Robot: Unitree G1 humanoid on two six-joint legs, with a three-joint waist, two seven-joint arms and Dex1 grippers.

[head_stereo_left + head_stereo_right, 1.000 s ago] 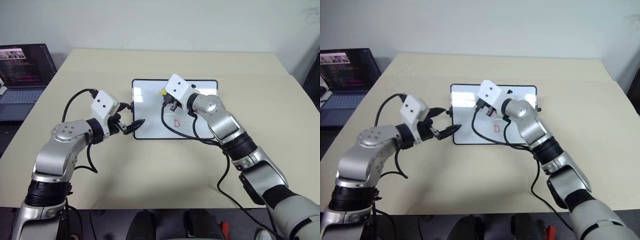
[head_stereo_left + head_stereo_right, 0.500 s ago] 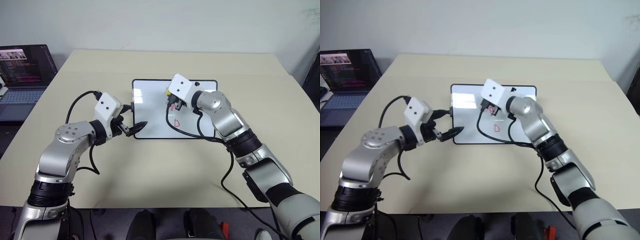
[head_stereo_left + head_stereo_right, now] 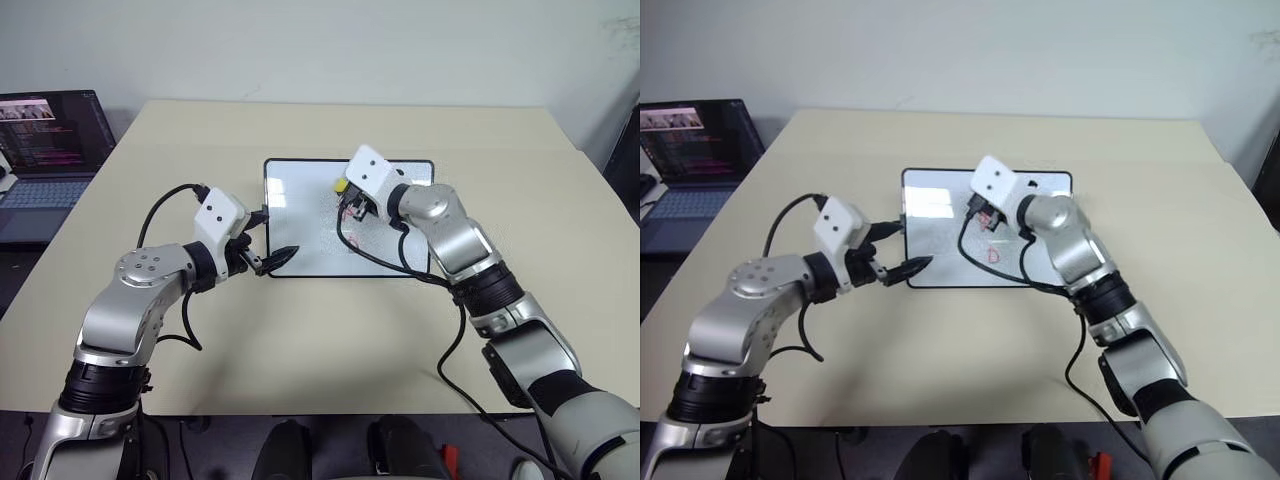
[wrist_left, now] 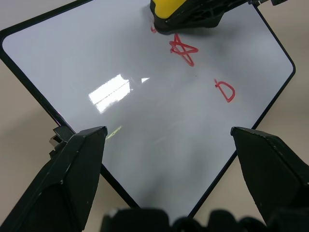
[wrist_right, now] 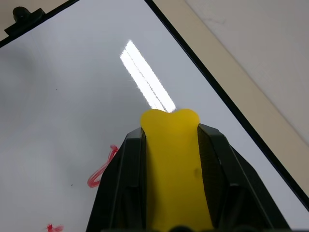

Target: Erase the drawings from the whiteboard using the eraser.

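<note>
Two arms work over the whiteboard [image 3: 300, 225], which lies flat on the table [image 3: 300, 330]. Right gripper [image 5: 170, 126]: jaws closed tight on the long sides of the eraser [image 5: 173, 159], whose yellow end juts past the fingertips and sits over the board's middle far part, beside the remains of a red mark. Left gripper [image 4: 166, 135]: jaws wide apart and holding nothing, poised at the board's near-left edge, its fingertips [image 4: 84, 145] to either side of that edge. Drawings [image 4: 184, 48]: the star scribble lies just beside the eraser; the D sits apart from it, nearer the near edge.

Handling, as judged: the eraser looks small, light and firm, with smooth sides, so a side grip near its middle, as here, should keep the black face flat on the board. The board looks light, rigid and glossy; it may slide on the smooth table under a wiping push. Its thin black frame or the small knobs on its short sides give the best purchase for steadying.
</note>
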